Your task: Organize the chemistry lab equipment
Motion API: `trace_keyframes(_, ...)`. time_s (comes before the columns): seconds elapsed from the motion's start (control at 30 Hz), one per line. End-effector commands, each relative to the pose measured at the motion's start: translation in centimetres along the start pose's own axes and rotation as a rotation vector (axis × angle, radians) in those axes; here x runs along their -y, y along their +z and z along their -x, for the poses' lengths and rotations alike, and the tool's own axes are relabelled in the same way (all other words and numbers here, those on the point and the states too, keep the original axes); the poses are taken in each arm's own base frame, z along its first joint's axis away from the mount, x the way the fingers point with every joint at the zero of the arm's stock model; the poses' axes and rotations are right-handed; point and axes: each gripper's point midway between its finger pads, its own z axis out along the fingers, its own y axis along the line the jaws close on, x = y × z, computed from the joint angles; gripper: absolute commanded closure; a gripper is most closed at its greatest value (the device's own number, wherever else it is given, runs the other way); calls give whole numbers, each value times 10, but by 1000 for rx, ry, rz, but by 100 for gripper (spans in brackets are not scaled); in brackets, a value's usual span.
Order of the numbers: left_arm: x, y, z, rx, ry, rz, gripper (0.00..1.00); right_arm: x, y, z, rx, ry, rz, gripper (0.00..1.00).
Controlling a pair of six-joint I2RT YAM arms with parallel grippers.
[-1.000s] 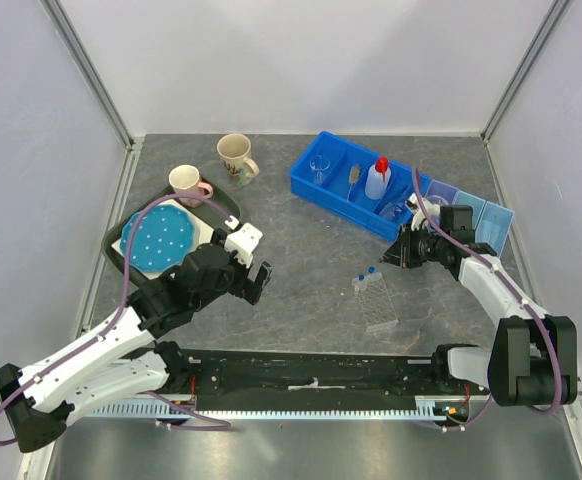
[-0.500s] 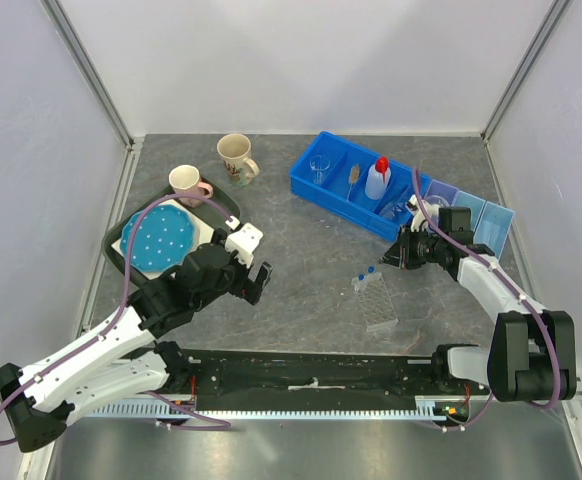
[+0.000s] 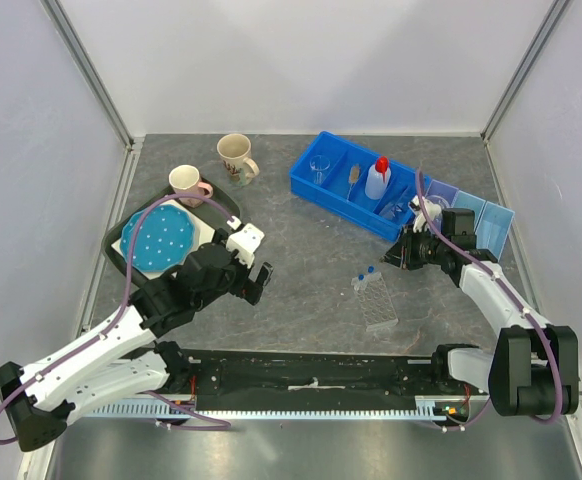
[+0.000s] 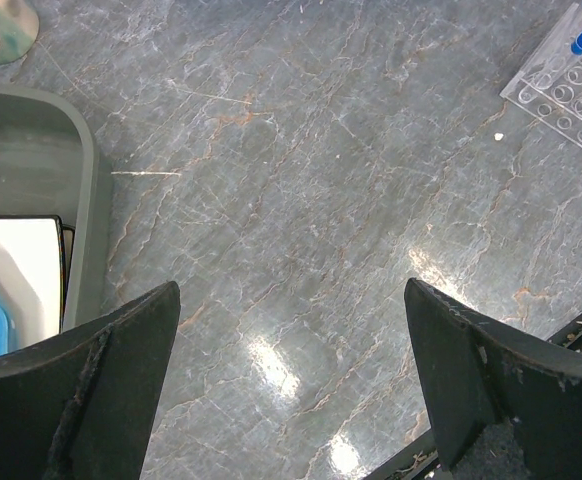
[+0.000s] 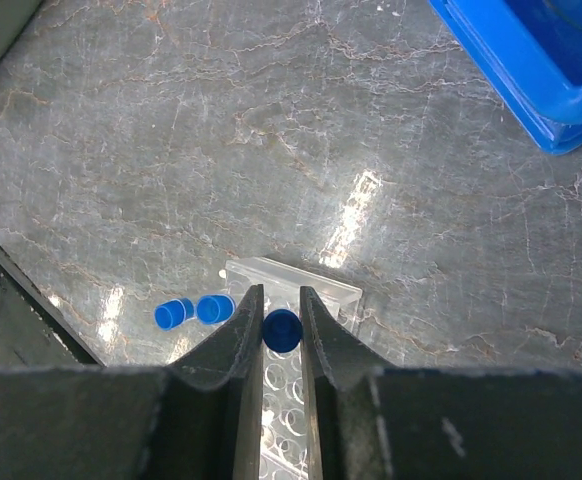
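Note:
My right gripper (image 5: pixel 281 312) is shut on a blue-capped tube (image 5: pixel 282 330) and holds it over the far end of the clear tube rack (image 5: pixel 301 283). Two more blue-capped tubes (image 5: pixel 196 311) stand in the rack's corner. In the top view the right gripper (image 3: pixel 403 252) hangs at the far end of the rack (image 3: pixel 378 302). My left gripper (image 3: pixel 254 283) is open and empty over bare table, left of the rack; the left wrist view (image 4: pixel 291 380) shows only the tabletop between its fingers. The white squeeze bottle (image 3: pixel 377 178), a clear beaker (image 3: pixel 318 166) and the thin brush (image 3: pixel 353 180) lie in the blue bin (image 3: pixel 333 192).
A light blue bin (image 3: pixel 483 222) stands right of the blue bin. A beige mug (image 3: pixel 236 155) and a pink mug (image 3: pixel 187 183) stand at the back left. A blue dotted plate (image 3: pixel 157 238) lies in a grey tray (image 3: pixel 114 240) at the left.
My right gripper has stayed in place with the tube. The left arm has hardly moved.

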Motion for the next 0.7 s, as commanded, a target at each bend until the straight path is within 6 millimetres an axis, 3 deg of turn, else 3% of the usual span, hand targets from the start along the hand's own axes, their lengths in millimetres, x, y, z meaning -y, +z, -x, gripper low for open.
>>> trace_keyframes(0.0,-4,1,4,13,27,14,1,1,2,4,17,0,5,78)
trace_keyframes(0.67,-3,2,2,4,28,12,1,-1,6,-7,13,5,-2,73)
